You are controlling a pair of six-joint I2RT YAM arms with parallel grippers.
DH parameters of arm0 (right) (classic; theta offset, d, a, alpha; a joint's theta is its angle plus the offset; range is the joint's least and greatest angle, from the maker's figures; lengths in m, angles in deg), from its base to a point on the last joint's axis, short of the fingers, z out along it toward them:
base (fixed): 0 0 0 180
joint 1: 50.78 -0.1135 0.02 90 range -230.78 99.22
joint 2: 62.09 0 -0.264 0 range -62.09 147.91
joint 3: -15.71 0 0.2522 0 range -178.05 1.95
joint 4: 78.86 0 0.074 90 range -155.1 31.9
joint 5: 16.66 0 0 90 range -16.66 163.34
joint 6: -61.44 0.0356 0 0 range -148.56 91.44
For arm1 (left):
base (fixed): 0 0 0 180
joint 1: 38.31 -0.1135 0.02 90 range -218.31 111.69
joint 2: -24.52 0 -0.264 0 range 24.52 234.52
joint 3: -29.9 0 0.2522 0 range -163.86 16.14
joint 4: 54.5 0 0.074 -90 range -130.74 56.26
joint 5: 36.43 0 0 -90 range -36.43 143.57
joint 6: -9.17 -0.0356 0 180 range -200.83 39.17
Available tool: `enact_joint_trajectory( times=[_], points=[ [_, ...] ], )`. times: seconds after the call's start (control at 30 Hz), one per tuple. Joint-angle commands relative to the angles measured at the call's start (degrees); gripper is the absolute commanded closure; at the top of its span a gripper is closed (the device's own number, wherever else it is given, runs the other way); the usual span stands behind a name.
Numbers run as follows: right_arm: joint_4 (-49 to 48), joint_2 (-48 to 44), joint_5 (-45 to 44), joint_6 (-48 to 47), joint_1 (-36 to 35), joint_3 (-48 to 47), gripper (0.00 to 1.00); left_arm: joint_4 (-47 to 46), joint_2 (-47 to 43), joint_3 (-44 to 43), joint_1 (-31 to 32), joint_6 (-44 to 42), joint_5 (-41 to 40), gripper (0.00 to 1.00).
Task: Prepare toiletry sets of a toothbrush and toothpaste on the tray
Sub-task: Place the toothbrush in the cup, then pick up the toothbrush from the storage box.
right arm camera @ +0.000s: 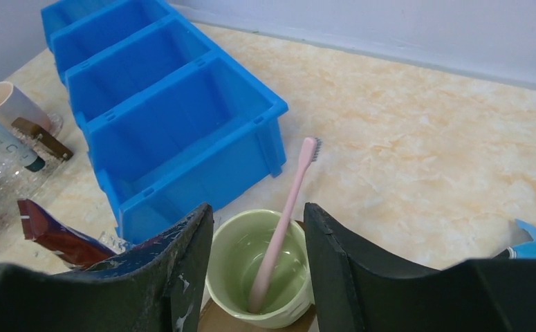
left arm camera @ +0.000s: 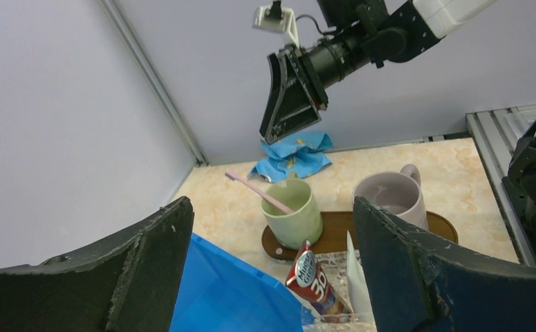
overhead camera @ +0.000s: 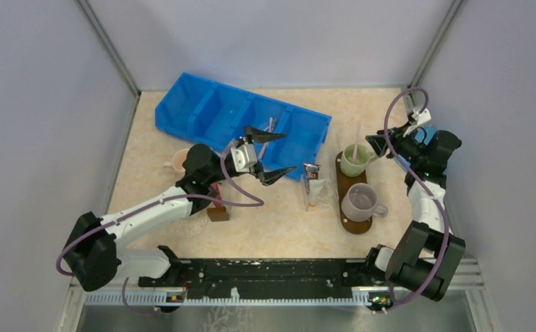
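I'm watching my right gripper point(right arm camera: 258, 214) hovering just above the green mug point(overhead camera: 353, 160), jaws parted and grasping nothing. The pink toothbrush point(right arm camera: 289, 207) is leaning inside that mug, bristles up. The mug is sitting at the far end of the tray point(overhead camera: 355, 224), with a pale mug point(overhead camera: 360, 200) sitting in front of it on the near end. A red and dark toothpaste tube point(overhead camera: 312, 173) is standing in a clear holder just left of the tray. My left gripper point(overhead camera: 285, 153) is hanging wide open and empty by the blue bin point(overhead camera: 202, 114)
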Motion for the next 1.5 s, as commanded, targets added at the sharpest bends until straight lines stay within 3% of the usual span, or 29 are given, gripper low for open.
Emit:
enact_joint_trajectory(
  times=[0.0,0.13,0.37,0.57,0.8,0.9,1.0,1.13,1.33,1.47],
  points=[
    [-1.7,-2.0,3.9,0.8,0.4,-2.2,0.49,11.1,-1.7,-4.0,-0.3,-3.3,-4.9,0.05],
    [-1.6,-2.7,5.8,2.0,0.4,-2.6,0.49,15.6,1.0,-7.4,-2.0,-3.2,-14.6,0.0],
    [-1.4,-3.5,8.9,5.3,0.4,-4.2,0.49,32.5,13.7,-23.3,-9.7,8.9,-21.0,0.0],
    [-0.1,-2.4,10.0,6.5,0.4,-5.3,0.49,44.9,23.9,-36.3,-11.3,5.4,-30.7,0.01],
    [4.5,-1.5,10.4,4.3,0.4,-7.4,0.49,61.7,39.4,-59.2,-16.3,1.7,-32.2,0.14],
    [7.9,-1.0,9.7,1.8,0.4,-8.6,0.49,69.4,45.7,-68.9,-17.3,-0.3,-31.9,0.26],
    [10.7,-0.4,9.1,-0.4,0.4,-9.5,0.49,69.0,47.2,-67.5,-18.4,-0.9,-30.7,0.39],
    [11.2,0.3,8.9,-0.9,0.4,-9.6,0.49,67.7,48.0,-64.4,-19.8,0.8,-27.8,0.44],
    [10.8,0.0,9.3,-0.6,0.4,-9.4,0.49,68.5,51.5,-63.0,-20.3,4.5,-21.4,0.62],
    [9.9,0.1,9.4,0.1,0.4,-9.2,0.49,70.6,54.0,-65.2,-20.3,4.6,-22.6,0.64]
  ],
)
